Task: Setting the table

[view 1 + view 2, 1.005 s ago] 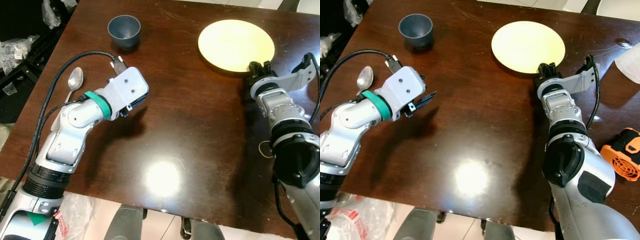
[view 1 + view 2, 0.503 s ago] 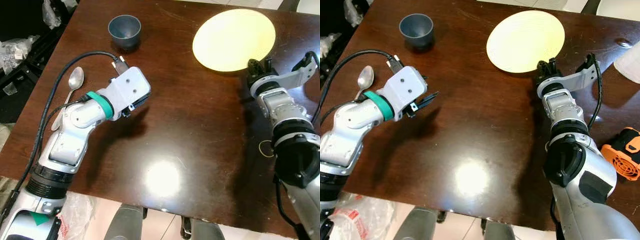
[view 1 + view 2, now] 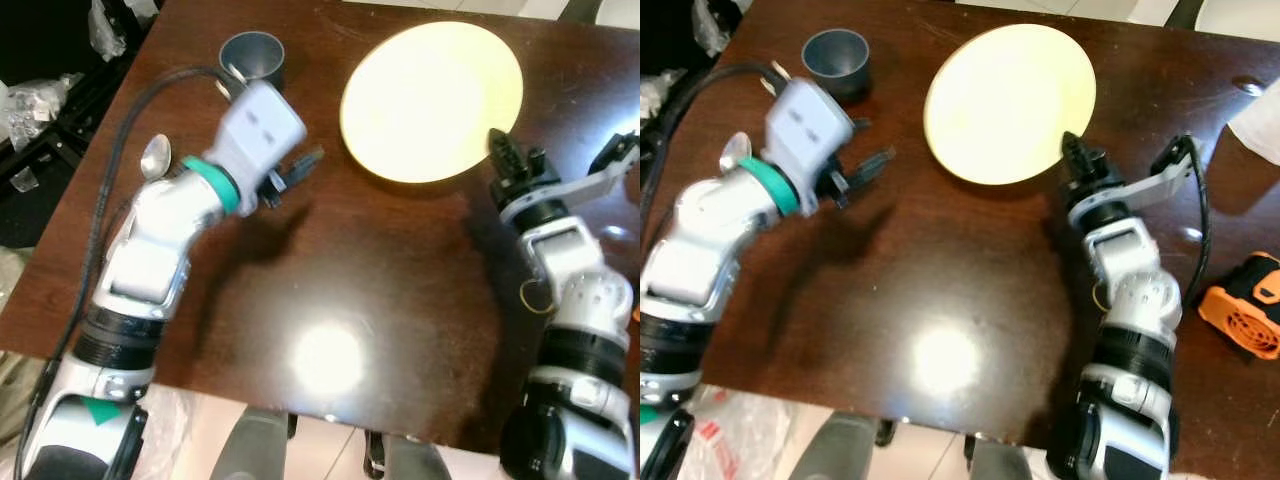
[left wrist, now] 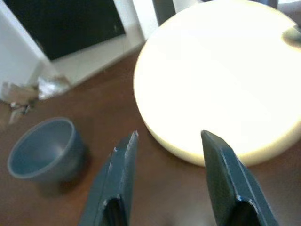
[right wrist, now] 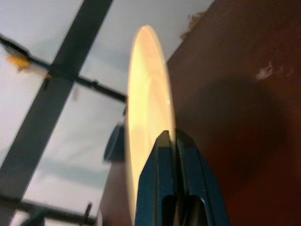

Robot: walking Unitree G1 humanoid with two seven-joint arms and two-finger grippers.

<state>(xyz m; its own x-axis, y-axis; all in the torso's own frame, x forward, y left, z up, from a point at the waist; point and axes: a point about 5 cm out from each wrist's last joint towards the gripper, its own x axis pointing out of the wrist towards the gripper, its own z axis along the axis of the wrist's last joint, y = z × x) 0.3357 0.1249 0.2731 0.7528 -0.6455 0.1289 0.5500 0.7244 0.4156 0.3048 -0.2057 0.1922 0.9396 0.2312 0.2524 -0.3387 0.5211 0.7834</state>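
The plate is plain pale yellow, the cup slate blue-grey, the spoon silver, the worktop glossy dark brown; an orange device sits at its right edge.

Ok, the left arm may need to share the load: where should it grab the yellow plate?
Probably the thin rim of the yellow plate nearest the left gripper, coming in edge-on from the robot's left. The plate is a flat disc with only its rim pinchable; the right gripper already clamps the opposite edge, and the left fingers stand open facing it.
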